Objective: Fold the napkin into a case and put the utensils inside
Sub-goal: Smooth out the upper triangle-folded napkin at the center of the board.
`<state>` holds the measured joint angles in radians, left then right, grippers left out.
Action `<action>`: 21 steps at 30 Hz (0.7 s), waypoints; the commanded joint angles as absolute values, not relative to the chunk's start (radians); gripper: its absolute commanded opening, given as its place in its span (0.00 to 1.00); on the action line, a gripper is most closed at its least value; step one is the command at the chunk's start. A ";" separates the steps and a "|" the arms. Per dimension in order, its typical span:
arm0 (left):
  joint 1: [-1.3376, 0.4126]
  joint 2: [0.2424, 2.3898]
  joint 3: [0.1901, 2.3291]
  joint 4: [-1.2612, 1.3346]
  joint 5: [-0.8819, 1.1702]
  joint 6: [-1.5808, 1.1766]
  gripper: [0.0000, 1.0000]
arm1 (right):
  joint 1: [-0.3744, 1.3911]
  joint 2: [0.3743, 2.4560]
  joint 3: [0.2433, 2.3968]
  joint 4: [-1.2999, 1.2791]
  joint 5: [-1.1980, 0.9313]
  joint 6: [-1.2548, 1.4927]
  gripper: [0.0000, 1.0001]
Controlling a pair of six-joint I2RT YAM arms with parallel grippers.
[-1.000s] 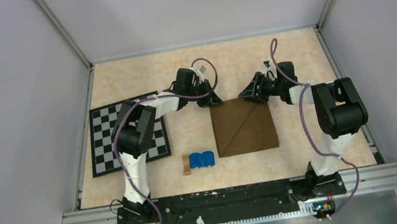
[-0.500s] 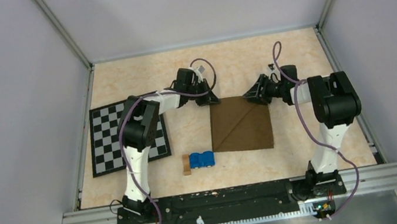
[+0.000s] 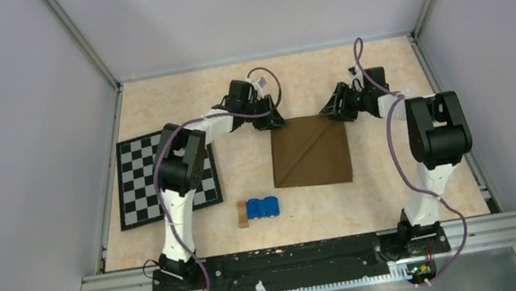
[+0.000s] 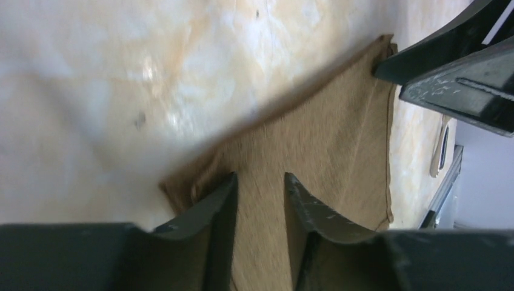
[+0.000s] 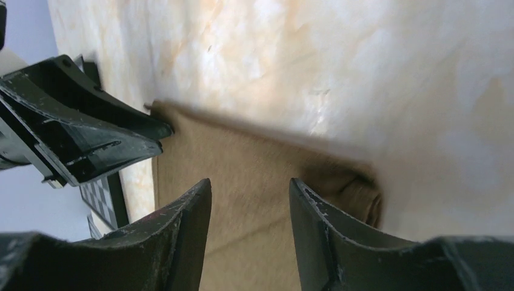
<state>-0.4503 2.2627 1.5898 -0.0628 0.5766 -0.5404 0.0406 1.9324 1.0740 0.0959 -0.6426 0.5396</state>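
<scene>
The dark brown napkin [image 3: 310,151] lies flat as a squarish piece with a diagonal crease. My left gripper [image 3: 272,122] sits low at its far left corner, my right gripper [image 3: 333,112] at its far right corner. In the left wrist view the left gripper [image 4: 260,177] has its jaws apart over the napkin [image 4: 327,139], nothing pinched between them. In the right wrist view the right gripper [image 5: 250,182] is open wider above the napkin [image 5: 254,163], whose corner beside it is bunched. What may be a utensil lies near the right edge of the table.
A black-and-white checkered mat [image 3: 165,176] lies at the left. A blue object [image 3: 263,207] and a small tan block [image 3: 242,213] sit near the front, left of the napkin. Metal frame rails and walls border the table.
The napkin has slid toward the far side of the table, with both grippers moving that way at its far corners. The left jaws, shut before, have opened.
</scene>
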 commanded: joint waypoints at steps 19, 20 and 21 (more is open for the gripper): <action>-0.517 1.902 0.887 0.244 0.665 -0.639 0.07 | 0.308 1.945 0.753 0.759 -0.868 0.933 0.53; -0.517 1.905 0.877 0.234 0.650 -0.638 0.06 | 0.296 1.960 0.752 0.772 -0.872 0.932 0.53; -0.517 1.907 0.867 0.229 0.635 -0.637 0.05 | 0.282 1.973 0.753 0.782 -0.877 0.928 0.53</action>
